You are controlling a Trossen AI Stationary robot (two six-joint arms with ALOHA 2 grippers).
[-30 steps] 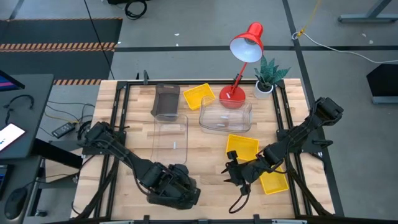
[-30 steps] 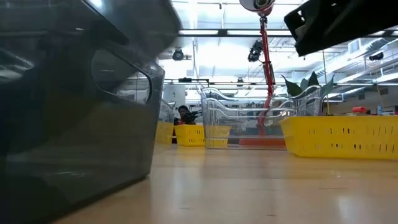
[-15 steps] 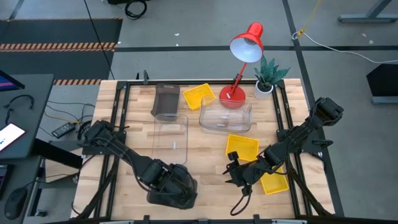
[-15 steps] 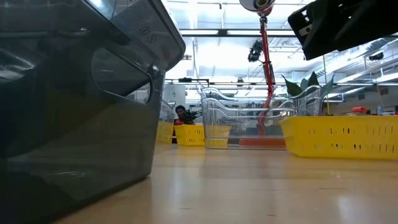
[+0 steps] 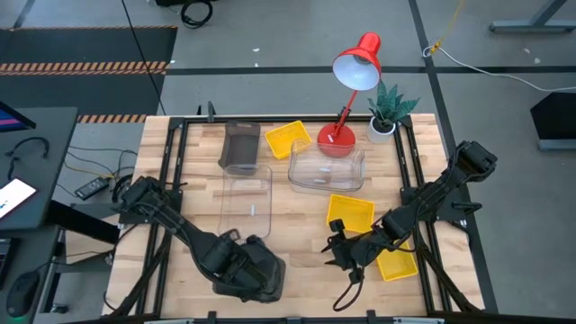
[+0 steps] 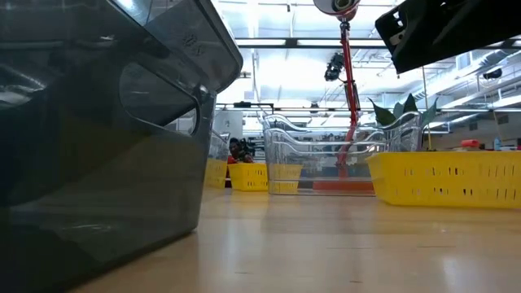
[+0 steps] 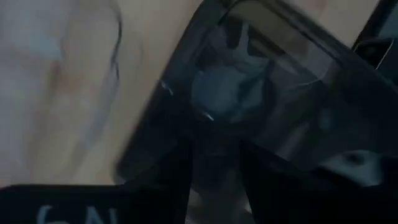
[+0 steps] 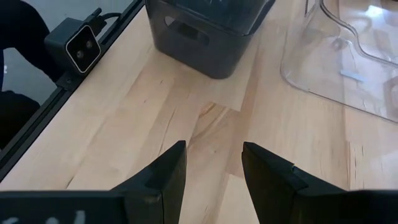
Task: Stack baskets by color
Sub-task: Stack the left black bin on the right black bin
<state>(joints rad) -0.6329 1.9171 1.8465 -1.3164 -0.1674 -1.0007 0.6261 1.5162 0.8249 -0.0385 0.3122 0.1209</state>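
The low view is showing a dark grey basket (image 6: 98, 138) filling its left, while overhead the left gripper (image 5: 241, 267), opening unclear, is covering it, and the right gripper (image 8: 211, 168) is hovering parted, empty.

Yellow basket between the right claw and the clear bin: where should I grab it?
Take the yellow basket by its near long rim, descending from above: it sits upright and open-topped, with the right claw open and empty just in front of it.

Even, bright overhead light filled the room. The left wrist view was blurred, perhaps from closeness. Shadows stayed soft.
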